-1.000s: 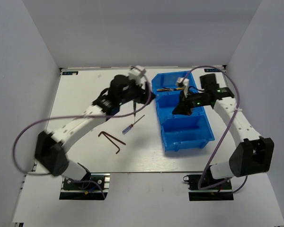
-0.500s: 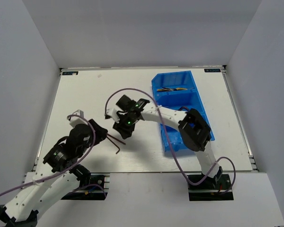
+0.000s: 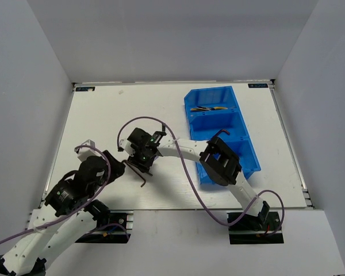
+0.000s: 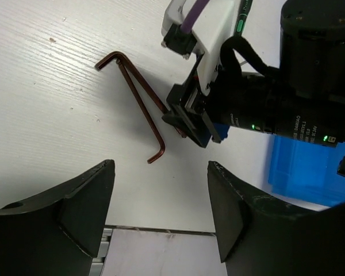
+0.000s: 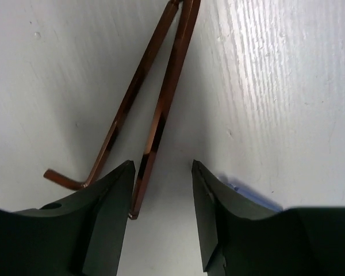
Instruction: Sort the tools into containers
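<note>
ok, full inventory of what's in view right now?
hex keys: two, dark brown, on the table left of the bin
pliers: count unclear, yellow handles, far compartment of the bin
bin: one, bright blue, three compartments in a row, right side of the table
table: one, white
cables: two, purple, one looped along each arm
left gripper: black fingers, open, empty, left of the hex keys
right gripper: black fingers, open, low over the hex keys, one key's end between its fingers

Two brown hex keys (image 4: 139, 106) lying in a narrow V on the table (image 4: 52, 109), the right hand (image 4: 191, 122) directly over their shafts.
</note>
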